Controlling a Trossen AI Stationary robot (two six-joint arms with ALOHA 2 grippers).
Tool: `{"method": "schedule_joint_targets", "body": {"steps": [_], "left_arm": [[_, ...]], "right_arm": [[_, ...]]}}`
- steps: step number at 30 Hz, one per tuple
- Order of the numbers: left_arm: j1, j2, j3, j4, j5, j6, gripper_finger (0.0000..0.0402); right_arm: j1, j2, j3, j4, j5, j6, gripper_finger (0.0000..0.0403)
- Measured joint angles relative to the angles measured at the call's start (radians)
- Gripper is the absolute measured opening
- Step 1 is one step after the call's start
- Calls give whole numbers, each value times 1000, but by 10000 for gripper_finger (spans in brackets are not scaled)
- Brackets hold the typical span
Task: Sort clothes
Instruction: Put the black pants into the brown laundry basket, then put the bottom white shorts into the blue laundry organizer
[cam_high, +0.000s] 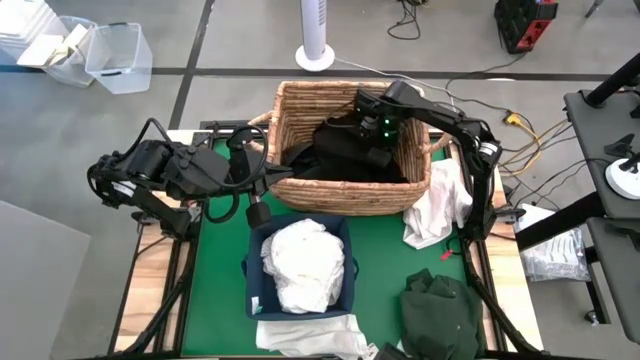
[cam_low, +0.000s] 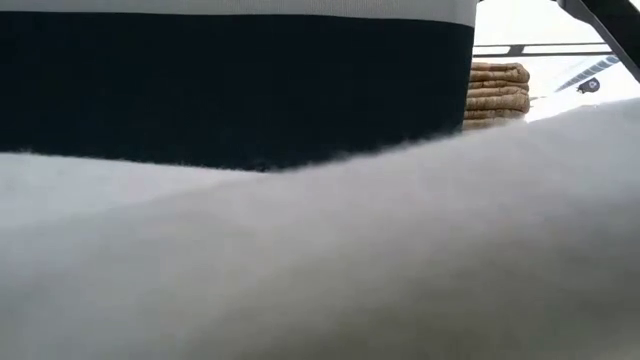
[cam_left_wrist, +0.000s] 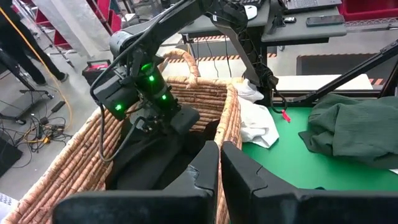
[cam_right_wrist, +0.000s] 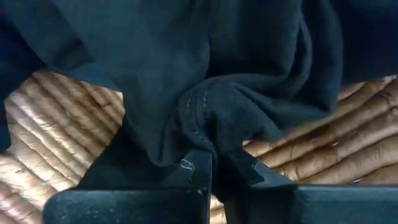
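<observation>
Black clothes (cam_high: 345, 160) fill the tan wicker basket (cam_high: 300, 110) at the table's far side. My right gripper (cam_right_wrist: 214, 163) reaches down into the basket and is shut on a black garment (cam_right_wrist: 249, 74); the left wrist view shows it over the pile (cam_left_wrist: 163, 124). My left gripper (cam_left_wrist: 219, 163) is shut and empty, hovering by the basket's near left corner (cam_high: 258, 180). White clothes (cam_high: 300, 265) lie in the navy bin (cam_high: 256, 285). A white garment (cam_high: 440, 205) lies to the right of the basket, a dark green one (cam_high: 440, 310) at the near right. My right gripper pinches a bunched fold of the black garment, with a stitched seam (cam_right_wrist: 198, 121), between its two fingers. The fingers come from above, pointing down. The cloth spreads away from the fingers over the basket's woven bottom (cam_right_wrist: 50, 124).
Another white garment (cam_high: 310, 338) lies at the table's near edge, in front of the bin. In the low view white cloth (cam_low: 320, 260) and the bin's dark wall (cam_low: 230, 80) fill most of the picture; only a bit of basket (cam_low: 497, 92) shows.
</observation>
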Motion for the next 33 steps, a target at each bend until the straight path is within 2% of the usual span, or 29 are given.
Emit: {"method": "schedule_joint_targets", "body": {"steps": [5,16,21,26,33], "left_arm": [[0,0,0,0,0,0,0],[0,3,0,-2,0,-1,0],[0,3,0,-1,0,-5,0],[0,3,0,-7,-1,-6,0],[0,3,0,-9,0,-6,0]], "right_arm": [[0,-1,17,11,3,14,36],[0,-2,100,-12,11,53,157],[0,-7,153,-14,35,74,196],[0,-27,238,-13,35,88,211],[4,-72,409,-12,25,97,202]]}}
